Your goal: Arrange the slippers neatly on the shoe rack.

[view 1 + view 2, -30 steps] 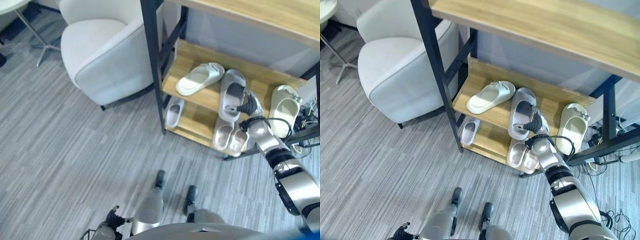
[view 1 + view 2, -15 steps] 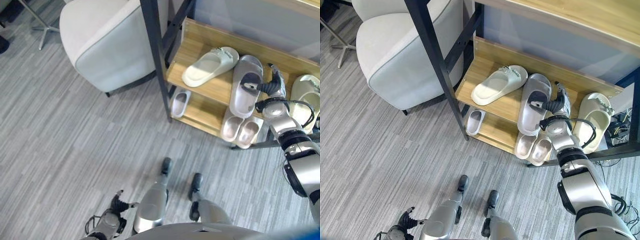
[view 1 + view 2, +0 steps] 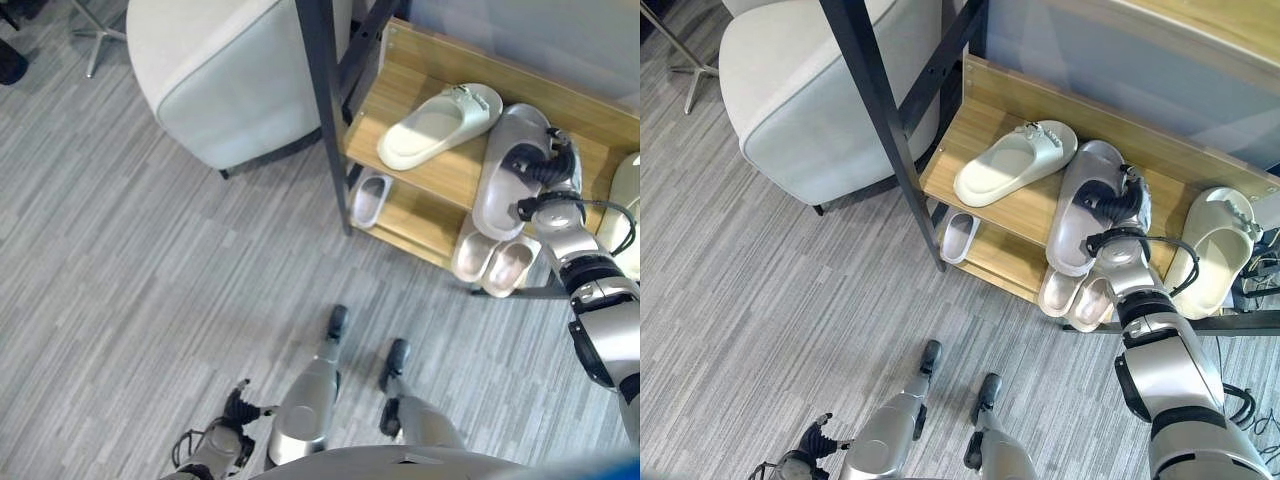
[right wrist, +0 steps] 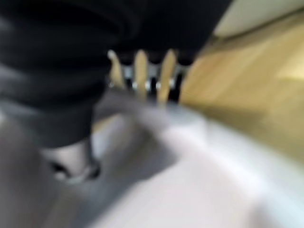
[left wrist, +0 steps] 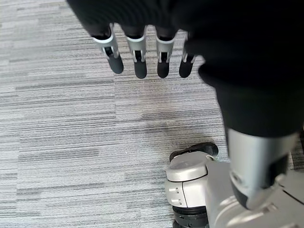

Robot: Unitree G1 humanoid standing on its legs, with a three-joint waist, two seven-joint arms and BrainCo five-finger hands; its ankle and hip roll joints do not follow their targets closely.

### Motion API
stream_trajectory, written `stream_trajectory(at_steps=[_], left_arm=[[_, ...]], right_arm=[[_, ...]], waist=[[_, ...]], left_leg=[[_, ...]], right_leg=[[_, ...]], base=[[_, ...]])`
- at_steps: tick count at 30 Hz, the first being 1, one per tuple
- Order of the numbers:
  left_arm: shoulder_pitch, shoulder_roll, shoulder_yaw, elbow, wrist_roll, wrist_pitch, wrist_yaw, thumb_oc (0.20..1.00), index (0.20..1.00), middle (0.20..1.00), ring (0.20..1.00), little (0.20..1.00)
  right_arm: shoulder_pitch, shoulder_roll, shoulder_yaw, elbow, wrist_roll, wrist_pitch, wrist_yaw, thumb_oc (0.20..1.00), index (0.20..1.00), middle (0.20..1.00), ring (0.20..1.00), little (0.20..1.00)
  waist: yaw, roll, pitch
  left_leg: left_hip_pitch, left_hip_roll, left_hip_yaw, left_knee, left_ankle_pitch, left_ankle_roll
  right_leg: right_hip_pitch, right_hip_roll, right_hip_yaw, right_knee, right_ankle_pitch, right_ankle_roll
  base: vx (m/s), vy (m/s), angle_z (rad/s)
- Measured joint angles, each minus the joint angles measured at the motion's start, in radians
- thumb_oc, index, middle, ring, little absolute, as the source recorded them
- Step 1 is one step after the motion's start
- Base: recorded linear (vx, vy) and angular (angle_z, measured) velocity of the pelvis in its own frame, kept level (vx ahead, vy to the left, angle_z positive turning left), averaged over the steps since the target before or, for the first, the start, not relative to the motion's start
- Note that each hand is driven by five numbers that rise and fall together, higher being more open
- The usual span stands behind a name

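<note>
At right of the frame the right hand [image 3: 1118, 203] seems to hold the grey slipper [image 3: 1080, 208] by its strap on the rack [image 3: 992, 205]. Keep the hold firm, turn it parallel to the cream slipper [image 3: 1015, 160]. The left hand [image 5: 142, 57] hangs relaxed, empty.

Six slippers [image 3: 1089, 207] on shoe rack [image 3: 1012, 218]

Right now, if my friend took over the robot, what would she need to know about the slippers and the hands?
Right hand: curled on the strap of the grey slipper on the shoe rack, middle shelf; that slipper's heel hangs over the front edge.
Left hand: idle, low by the floor, fingers relaxed.
Also on that shelf: a cream slipper lying at an angle, another cream slipper further right.
Lower shelf: a small grey slipper and a grey pair.
Left: push the grey slipper fully in, straighten and pair the cream ones.
</note>
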Motion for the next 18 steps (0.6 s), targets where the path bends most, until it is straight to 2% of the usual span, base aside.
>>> stream_trajectory(at_steps=[8, 14, 16, 18], left_arm=[[-0.015, -0.002, -0.019, -0.036, 0.011, -0.001, 0.034, 1.0, 1.0, 1.0, 1.0, 1.0], [-0.018, -0.003, -0.011, -0.088, 0.01, 0.0, 0.045, 1.0, 1.0, 1.0, 1.0, 1.0], [-0.063, -0.012, 0.003, -0.075, -0.004, 0.016, 0.044, 1.0, 1.0, 1.0, 1.0, 1.0], [-0.08, -0.014, 0.022, -0.093, -0.004, 0.011, 0.05, 1.0, 1.0, 1.0, 1.0, 1.0]], right_arm=[[-0.001, 0.015, -0.002, 0.001, -0.02, 0.001, -0.043, 0.2, 0.2, 0.2, 0.2, 0.2], [0.175, 0.093, -0.103, -0.224, -0.112, 0.003, -0.155, 0.2, 0.2, 0.2, 0.2, 0.2], [0.269, 0.117, -0.159, -0.346, -0.143, 0.012, -0.163, 0.2, 0.2, 0.2, 0.2, 0.2], [0.302, 0.153, -0.167, -0.364, -0.178, 0.015, -0.177, 0.2, 0.2, 0.2, 0.2, 0.2]], waist=[[0.0, 0.0, 0.0], [0.0, 0.0, 0.0], [-0.012, 0.003, 0.002], [-0.028, 0.002, 0.002]], left_leg=[[0.001, 0.001, -0.001, 0.005, 0.0, 0.0], [0.01, -0.001, -0.001, 0.007, 0.0, 0.0], [0.014, -0.002, 0.0, 0.009, 0.001, 0.001], [0.027, -0.003, 0.001, 0.008, 0.0, 0.0]], right_leg=[[0.005, 0.001, -0.003, 0.0, 0.0, 0.0], [0.015, 0.0, -0.004, 0.001, 0.001, 0.001], [0.018, -0.002, -0.004, 0.004, 0.001, 0.001], [0.028, -0.004, -0.001, 0.007, 0.0, 0.002]], base=[[0.0, 0.0, 0.0], [0.0, 0.0, 0.0], [0.0, 0.0, 0.0], [-0.01, -0.003, -0.05]])
